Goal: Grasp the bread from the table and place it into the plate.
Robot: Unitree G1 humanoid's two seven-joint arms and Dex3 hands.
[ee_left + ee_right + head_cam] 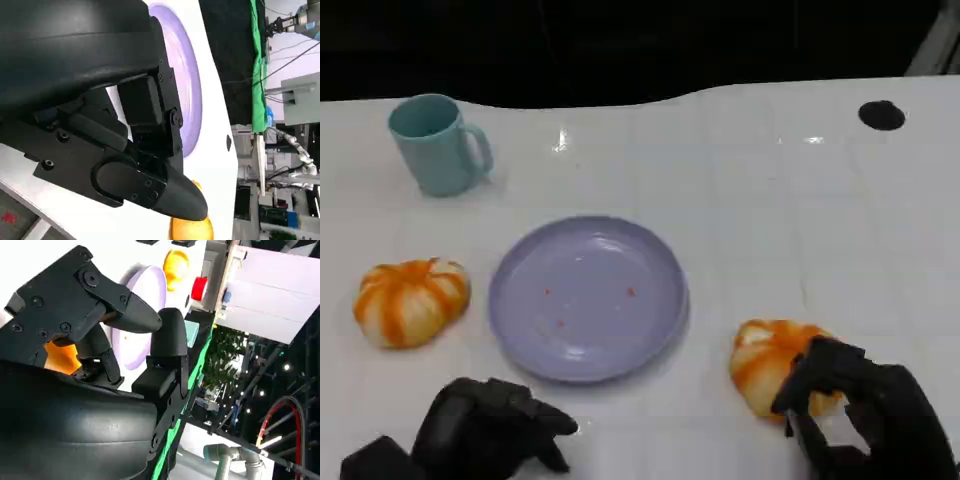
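Note:
Two orange-and-white striped breads lie on the white table. One bread (410,300) sits left of the lavender plate (588,297). The other bread (770,362) lies right of the plate, near the front edge. My right hand (865,415) is at this bread's near right side, its fingertips (812,378) above it and the fingers together; the bread rests on the table. The right wrist view shows that bread (62,357) under the fingers (127,315), with the plate (145,295) beyond. My left hand (485,430) rests low in front of the plate, holding nothing.
A teal mug (440,145) stands at the back left. A black round spot (881,115) marks the table at the back right. The table's far edge meets a dark background. Open table surface lies between the plate and the right bread.

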